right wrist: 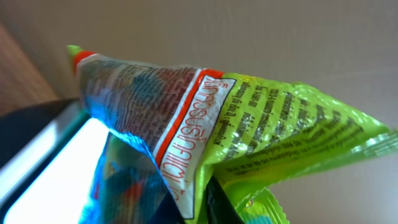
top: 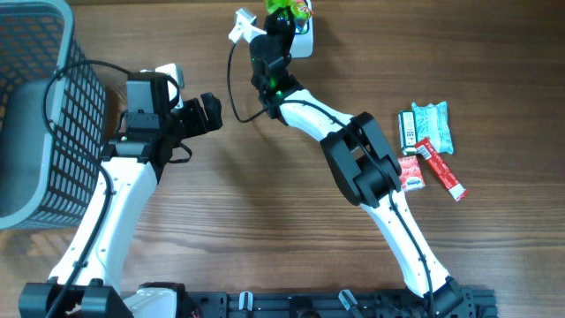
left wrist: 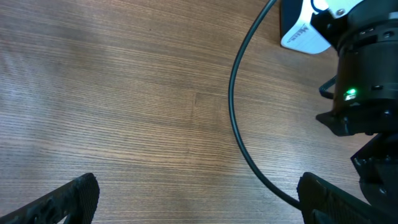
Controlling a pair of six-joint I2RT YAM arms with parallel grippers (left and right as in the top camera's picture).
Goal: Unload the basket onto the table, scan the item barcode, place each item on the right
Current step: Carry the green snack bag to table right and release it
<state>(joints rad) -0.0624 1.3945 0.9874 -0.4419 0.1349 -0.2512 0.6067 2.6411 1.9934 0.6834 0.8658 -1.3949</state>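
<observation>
The item is a lime-green snack packet [top: 288, 8] with red and blue print, held at the table's far edge. My right gripper [top: 281, 26] is shut on the packet [right wrist: 261, 112], a dark finger pinching its crimped lower edge near my right gripper [right wrist: 214, 202]. The packet hangs just over the white scanner [top: 304, 41], whose bright face [right wrist: 50, 180] glows at the lower left of the right wrist view. Its barcode does not show. My left gripper [top: 212, 110] stands open over bare wood, its fingers [left wrist: 74, 196] far apart with nothing between them.
A grey mesh basket [top: 35, 115] fills the left edge. The right arm's black cable [left wrist: 233, 112] curves across the wood between the arms. Several small packets [top: 431, 128] lie at the right, one of them a red stick [top: 440, 168]. The right arm's wrist [left wrist: 367, 87] is close to my left gripper.
</observation>
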